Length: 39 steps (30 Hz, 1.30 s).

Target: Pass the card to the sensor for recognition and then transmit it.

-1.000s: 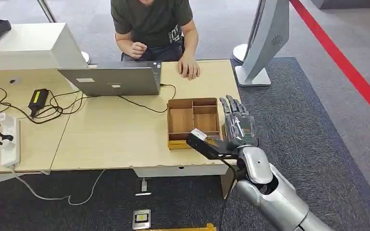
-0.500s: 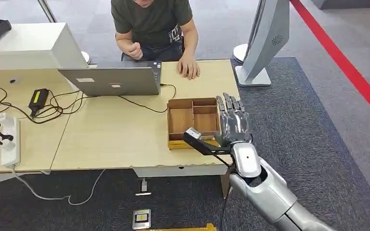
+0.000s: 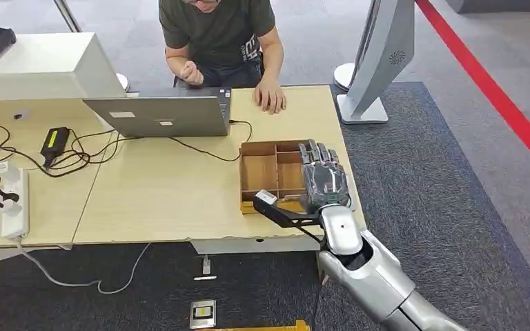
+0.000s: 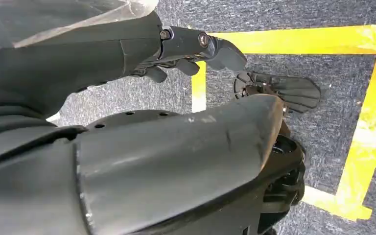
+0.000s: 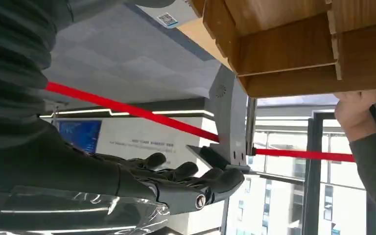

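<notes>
My right hand point(image 3: 323, 178) hovers flat over the right side of the wooden divided tray point(image 3: 260, 172) near the table's front right corner, fingers stretched out and apart, holding nothing. In the right wrist view the same fingers point(image 5: 186, 177) are spread below the tray's wall point(image 5: 284, 54). A small white piece with a printed code point(image 5: 169, 14) lies by the tray's corner; I cannot tell whether it is the card. The tray's visible compartments look bare, and the hand hides the right ones. My left hand point(image 4: 196, 46) hangs over the floor with loosely bent fingers and nothing in it.
A person sits behind the table with one hand point(image 3: 270, 98) resting on it, beside an open laptop point(image 3: 162, 114). Cables, a black adapter point(image 3: 54, 143) and a power strip point(image 3: 14, 200) lie at the left. A grey standing panel point(image 3: 379, 58) rises off the table's right end.
My right hand has moved left and down, from beside the tray's right edge to above its right compartments. The person and the table's things have stayed put.
</notes>
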{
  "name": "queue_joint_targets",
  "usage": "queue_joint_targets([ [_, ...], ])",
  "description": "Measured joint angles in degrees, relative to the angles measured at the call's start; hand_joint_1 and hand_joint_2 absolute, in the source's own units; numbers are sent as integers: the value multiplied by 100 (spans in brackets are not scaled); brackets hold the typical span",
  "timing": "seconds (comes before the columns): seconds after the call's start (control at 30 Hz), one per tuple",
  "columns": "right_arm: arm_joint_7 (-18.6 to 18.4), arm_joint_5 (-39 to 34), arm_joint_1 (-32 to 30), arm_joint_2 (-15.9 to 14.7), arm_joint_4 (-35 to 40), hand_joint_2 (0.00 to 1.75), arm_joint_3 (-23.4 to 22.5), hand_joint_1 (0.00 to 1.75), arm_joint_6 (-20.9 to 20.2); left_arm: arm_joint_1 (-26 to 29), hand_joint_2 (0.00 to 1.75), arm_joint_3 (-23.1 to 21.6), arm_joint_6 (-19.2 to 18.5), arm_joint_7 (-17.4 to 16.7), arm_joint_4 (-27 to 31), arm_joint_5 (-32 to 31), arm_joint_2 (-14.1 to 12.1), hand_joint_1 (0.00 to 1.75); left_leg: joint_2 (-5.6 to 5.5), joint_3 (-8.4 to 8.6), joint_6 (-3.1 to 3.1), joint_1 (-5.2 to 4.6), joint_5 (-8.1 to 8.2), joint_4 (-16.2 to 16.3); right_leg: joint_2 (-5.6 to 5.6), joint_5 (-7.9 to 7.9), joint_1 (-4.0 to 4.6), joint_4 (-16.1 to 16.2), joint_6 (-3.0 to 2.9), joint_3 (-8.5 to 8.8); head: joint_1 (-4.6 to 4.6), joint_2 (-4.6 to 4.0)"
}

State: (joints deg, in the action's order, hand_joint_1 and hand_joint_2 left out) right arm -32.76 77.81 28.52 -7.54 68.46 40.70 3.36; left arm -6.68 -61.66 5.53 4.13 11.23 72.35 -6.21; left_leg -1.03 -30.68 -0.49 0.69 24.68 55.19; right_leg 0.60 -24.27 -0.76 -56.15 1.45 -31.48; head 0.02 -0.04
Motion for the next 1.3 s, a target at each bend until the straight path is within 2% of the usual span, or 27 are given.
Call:
queue_joint_targets([
  [0.23,28,-7,-63,13,277,175,-2,0,-258,0,0,0,-13,0,0,9,2,0,0,0,0,0,0,0,0,0,0,0,0,0,0,0],
  [0.57,96,-227,-92,65,374,175,37,0,-269,-2,0,0,31,-67,0,24,0,0,0,0,0,0,0,0,0,0,0,0,0,0,0,0],
  [0.93,57,-477,-155,142,6,175,144,0,53,-1,0,0,46,-105,0,17,-2,0,0,-2,0,0,0,-1,0,0,0,0,0,0,0,0],
  [1.3,107,-367,-133,223,-400,175,170,0,94,-1,0,0,61,-103,0,85,-7,0,-1,-2,0,0,0,-1,0,0,0,-1,0,0,0,0],
])
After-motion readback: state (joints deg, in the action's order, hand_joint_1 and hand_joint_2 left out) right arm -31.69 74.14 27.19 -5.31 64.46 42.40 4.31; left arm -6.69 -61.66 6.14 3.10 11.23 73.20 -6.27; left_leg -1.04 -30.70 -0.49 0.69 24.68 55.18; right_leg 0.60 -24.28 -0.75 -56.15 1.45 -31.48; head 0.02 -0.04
